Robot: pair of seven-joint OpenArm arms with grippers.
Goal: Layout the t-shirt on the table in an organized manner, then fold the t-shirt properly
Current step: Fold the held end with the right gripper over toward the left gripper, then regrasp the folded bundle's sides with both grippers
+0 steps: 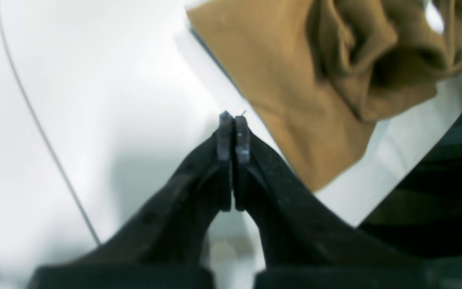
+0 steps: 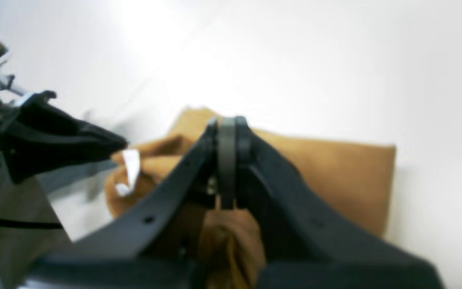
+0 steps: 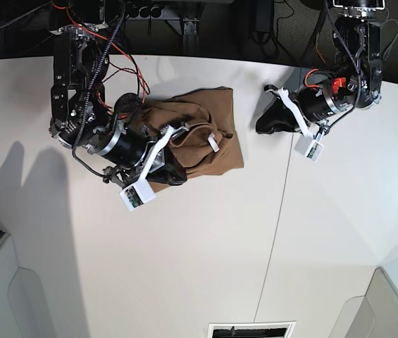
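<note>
Currently: tan t-shirt (image 3: 199, 134) bunched at desk (image 3: 206, 246) far edge. Right gripper (image 2: 227, 120) clenched over it, left gripper (image 1: 233, 117) clenched, empty, beside it — advisably pinch hem corners, spread flat.

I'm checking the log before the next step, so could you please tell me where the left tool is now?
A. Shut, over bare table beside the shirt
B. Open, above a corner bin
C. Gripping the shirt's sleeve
A: in the left wrist view the left tool has its jaws together over the white table, clear of the brown shirt.
</note>
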